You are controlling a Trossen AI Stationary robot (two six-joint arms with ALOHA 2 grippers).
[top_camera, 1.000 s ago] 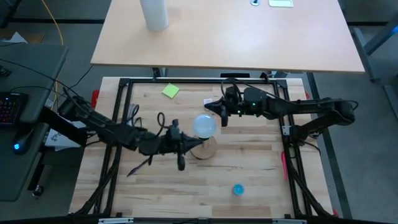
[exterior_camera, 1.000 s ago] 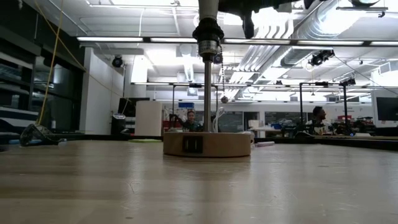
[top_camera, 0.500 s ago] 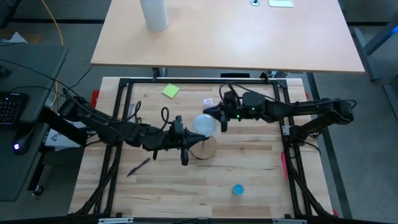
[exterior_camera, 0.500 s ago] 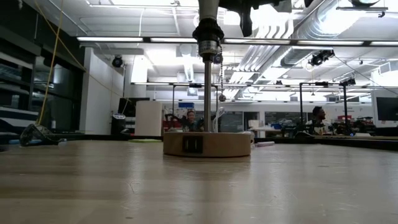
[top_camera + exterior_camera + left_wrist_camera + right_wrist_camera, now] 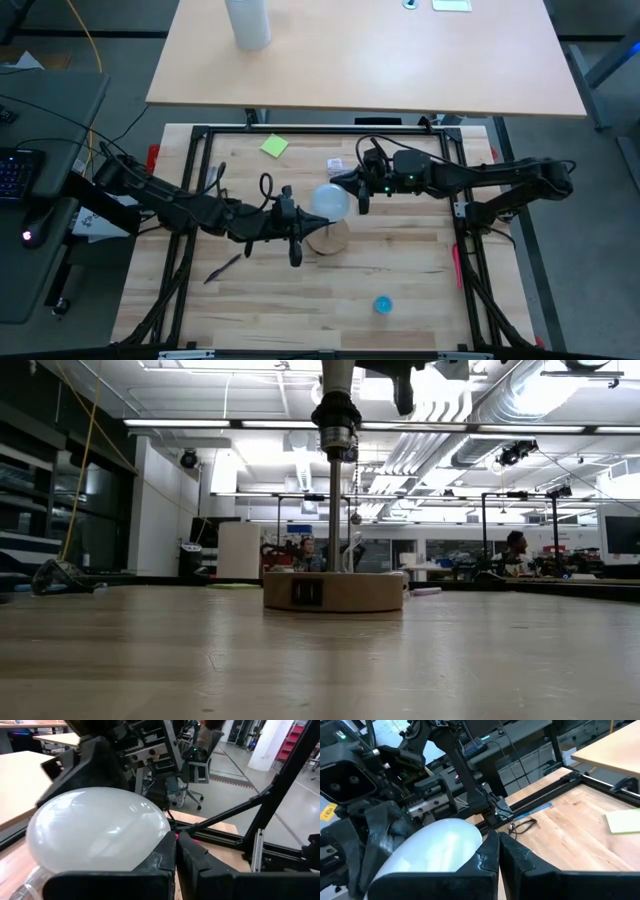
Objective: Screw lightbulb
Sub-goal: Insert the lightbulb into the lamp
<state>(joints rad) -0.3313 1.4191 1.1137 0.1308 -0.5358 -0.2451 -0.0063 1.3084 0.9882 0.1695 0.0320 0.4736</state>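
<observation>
Both grippers sit with their fingers pressed together, holding nothing, one on each side of the lightbulb (image 5: 329, 201). Left gripper (image 5: 294, 240) lies just left of the wooden disc (image 5: 334, 240) that carries the lamp post, its dark fingers pointing toward the bulb. Right gripper (image 5: 362, 194) hangs just right of the bulb's globe; whether it touches the glass cannot be told. The bulb, smooth frosted white and round, stands on top of the thin metal post (image 5: 332, 510) that rises from the disc near the middle of the desk (image 5: 400, 270).

Open wood stretches along the near side, broken only by a small blue cap (image 5: 382, 304) near the front edge and a dark pen (image 5: 224, 267) toward the left. A yellow sticky note (image 5: 274, 147) lies at the far left, inside the black frame (image 5: 300, 130) that rims the desk. A second, paler desk beyond carries a tall white cylinder (image 5: 248, 22).

Compared with a second ago, the left arm has shifted slightly toward the far side and the right gripper has edged nearer the bulb; the bulb and disc stand where they were.
</observation>
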